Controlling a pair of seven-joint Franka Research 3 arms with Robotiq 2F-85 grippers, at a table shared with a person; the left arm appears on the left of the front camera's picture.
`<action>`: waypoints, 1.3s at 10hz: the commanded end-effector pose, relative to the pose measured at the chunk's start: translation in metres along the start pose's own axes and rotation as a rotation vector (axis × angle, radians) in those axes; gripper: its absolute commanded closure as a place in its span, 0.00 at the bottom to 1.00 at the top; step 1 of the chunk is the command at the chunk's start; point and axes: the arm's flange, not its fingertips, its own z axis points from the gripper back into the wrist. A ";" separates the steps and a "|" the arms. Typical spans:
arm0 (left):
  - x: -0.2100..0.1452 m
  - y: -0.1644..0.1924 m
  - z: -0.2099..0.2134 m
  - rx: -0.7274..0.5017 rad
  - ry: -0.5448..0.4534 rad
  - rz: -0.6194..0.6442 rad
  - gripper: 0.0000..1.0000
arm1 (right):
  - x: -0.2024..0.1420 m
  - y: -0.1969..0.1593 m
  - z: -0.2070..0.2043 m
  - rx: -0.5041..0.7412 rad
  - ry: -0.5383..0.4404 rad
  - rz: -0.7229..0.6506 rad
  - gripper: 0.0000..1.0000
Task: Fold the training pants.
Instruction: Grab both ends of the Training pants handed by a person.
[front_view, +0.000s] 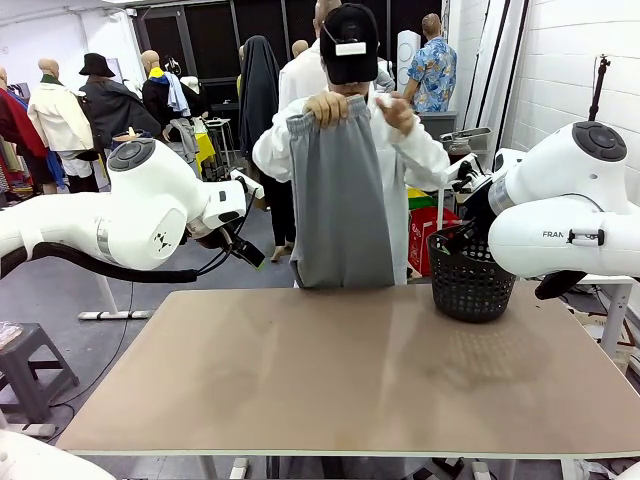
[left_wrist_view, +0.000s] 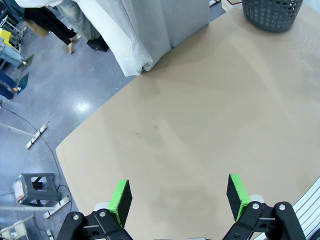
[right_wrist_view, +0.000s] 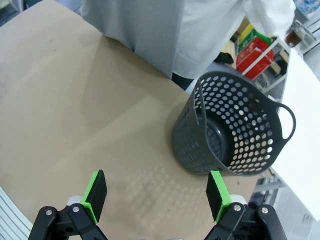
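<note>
Hanging by the waistband from the person's hands (front_view: 328, 107), the training pants (front_view: 340, 200) were held upright at the far edge of the bench (front_view: 340, 385), near the basket (front_view: 470, 280). The left claw (left_wrist_view: 178, 187) and the right claw (right_wrist_view: 156, 186) were found spread wide and empty over the bench. For a clean fold, the pants would best be laid flat first, then pinched at the hem corners.

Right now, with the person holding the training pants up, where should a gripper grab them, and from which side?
Probably a bottom corner of the leg ends. The training pants hang from the person's hands at the waistband, so the top is taken and the hem dangles free near the table. Come in level from the robot's side.
</note>
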 end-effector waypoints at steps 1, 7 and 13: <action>0.001 0.001 -0.002 0.004 -0.010 0.000 0.00 | 0.000 0.000 0.000 0.000 -0.003 0.001 0.00; 0.001 0.001 -0.002 0.004 -0.010 0.000 0.00 | 0.000 0.000 0.000 0.000 -0.003 0.001 0.00; 0.001 0.001 -0.002 0.004 -0.010 0.000 0.00 | 0.000 0.000 0.000 0.000 -0.003 0.001 0.00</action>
